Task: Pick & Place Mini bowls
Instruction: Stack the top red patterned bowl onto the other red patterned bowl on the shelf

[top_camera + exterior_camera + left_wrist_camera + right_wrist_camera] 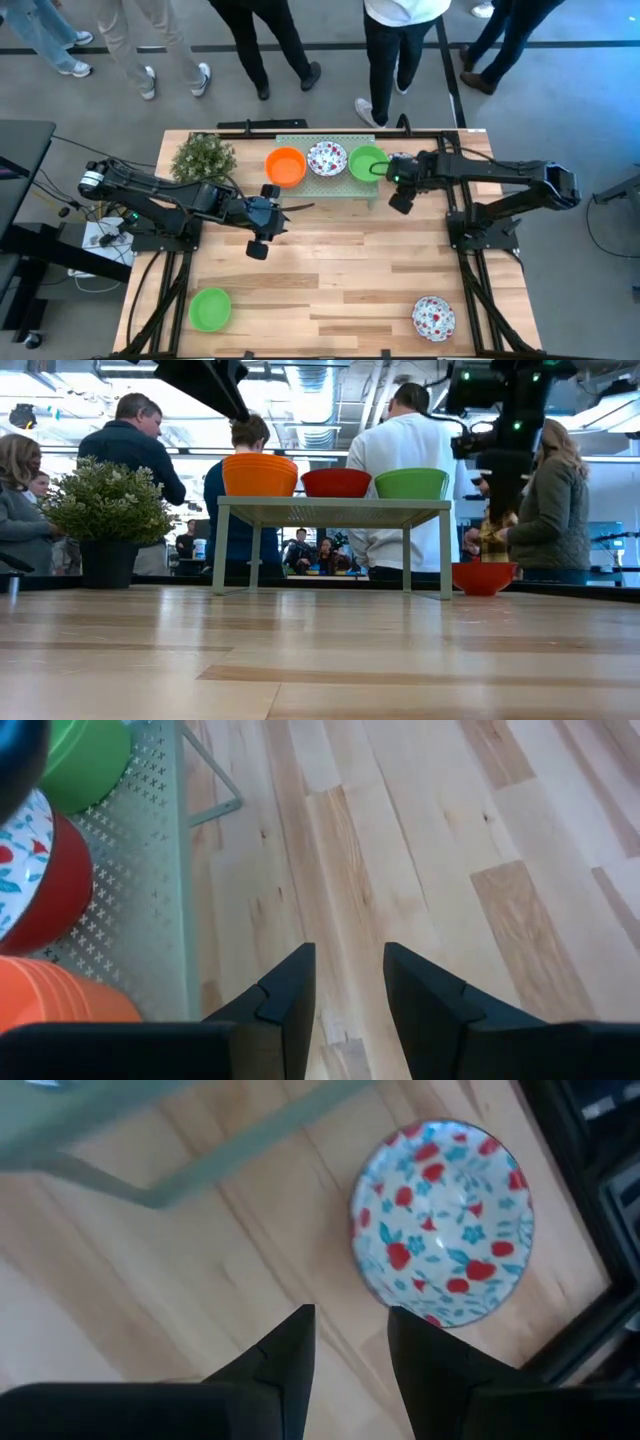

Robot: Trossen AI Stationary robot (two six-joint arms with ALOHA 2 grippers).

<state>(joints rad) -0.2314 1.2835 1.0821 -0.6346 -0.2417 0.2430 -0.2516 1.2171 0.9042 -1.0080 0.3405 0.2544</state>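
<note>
In the high view, a pale green mesh rack (325, 178) stands at the upper middle of the wooden table (330, 260). It carries an orange bowl (286, 166), a floral bowl (326, 159) and a green bowl (367, 162) in a row. A potted plant (203, 156) sits to the rack's left. Another green bowl (210, 308) lies at the lower left, and a second floral bowl (433, 317) at the lower right. The left claw (262, 232) hangs over bare table below the rack, fingers slightly parted, holding nothing. The right claw (401, 200) hovers beside the rack's right end, also slightly parted and empty; its wrist view shows a third floral bowl (442, 1221) on the table just ahead of the fingers. People stand beyond the table.
</note>
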